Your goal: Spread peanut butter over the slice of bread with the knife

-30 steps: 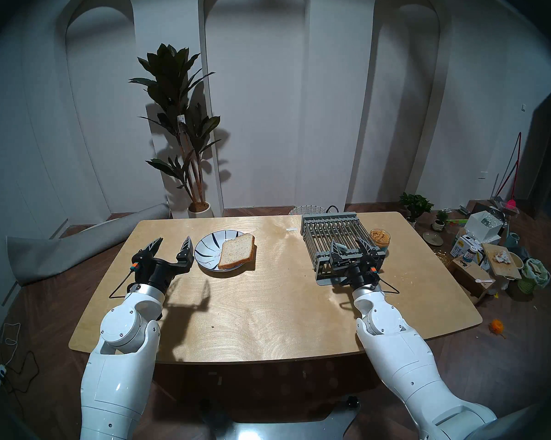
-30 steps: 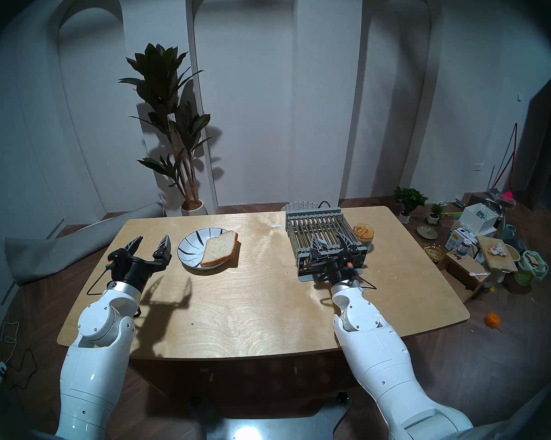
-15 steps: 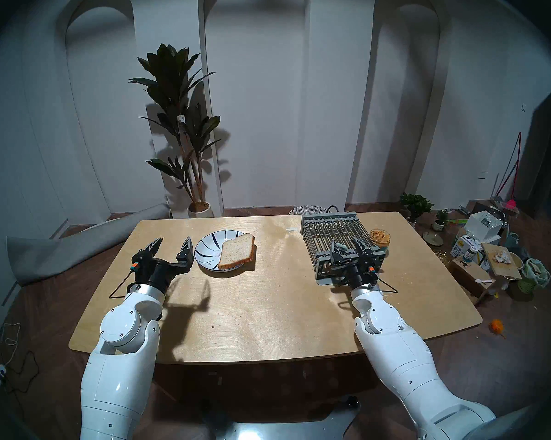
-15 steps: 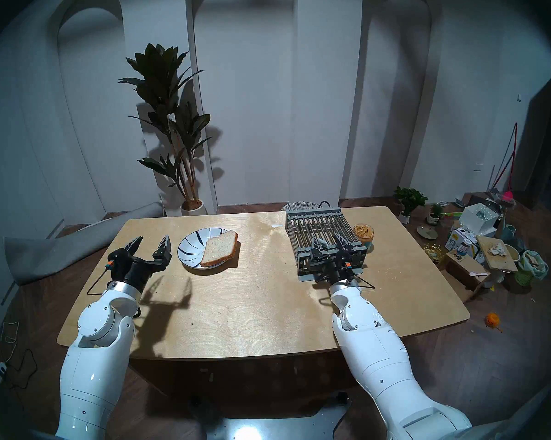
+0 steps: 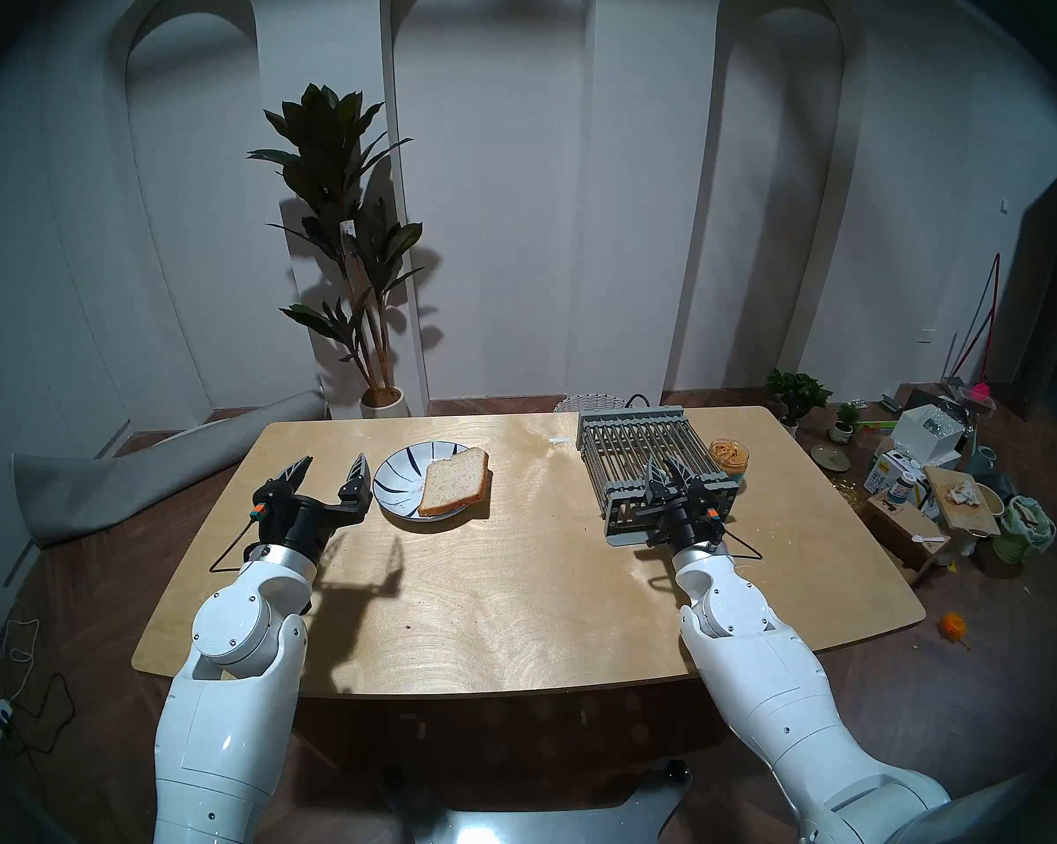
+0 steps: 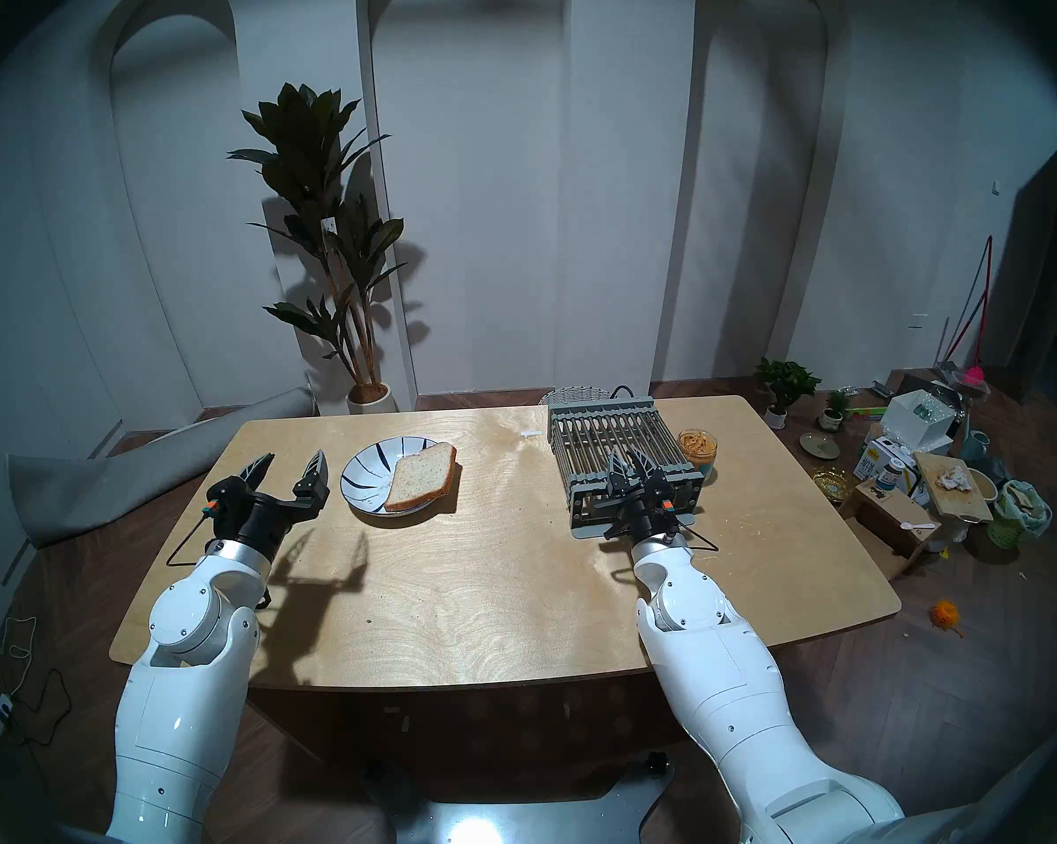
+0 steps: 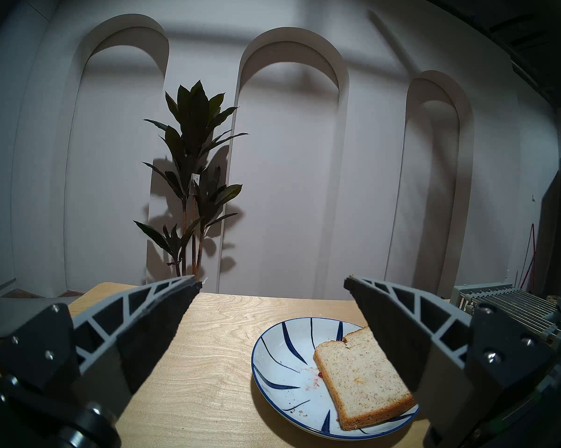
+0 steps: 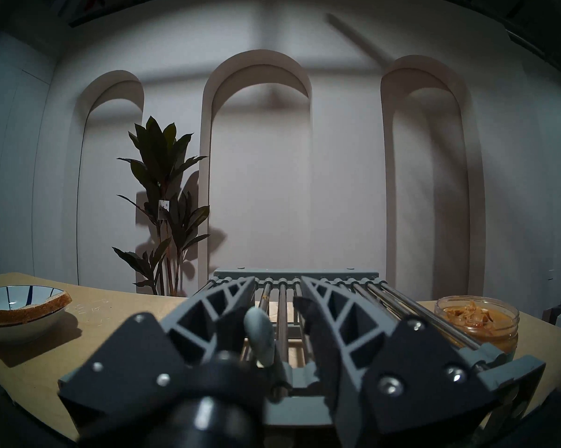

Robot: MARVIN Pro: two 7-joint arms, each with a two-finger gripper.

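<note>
The knife lies on a grey roller rack (image 5: 636,441) at the table's right, and only its pale handle (image 8: 259,337) shows. My right gripper (image 5: 665,466) (image 8: 277,279) straddles that handle with narrowed jaws. The handle sits against the left finger, and a gap remains on the right side. Peanut butter fills a clear tub (image 5: 730,453) (image 8: 463,314) just right of the rack. The slice of bread (image 5: 456,480) (image 7: 363,376) rests on a blue-striped plate (image 5: 398,477) (image 7: 282,350). My left gripper (image 5: 335,459) (image 7: 272,281) hovers wide open and empty, left of the plate.
A wicker basket (image 5: 587,401) stands behind the rack at the table's far edge. A potted plant (image 5: 343,246) stands by the wall. Boxes and clutter (image 5: 940,477) cover the floor to the right. Bare tabletop (image 5: 514,581) lies between my arms.
My right gripper's fingers have drawn much closer together around the knife handle on the rack. The left arm, plate and bread have not moved.
</note>
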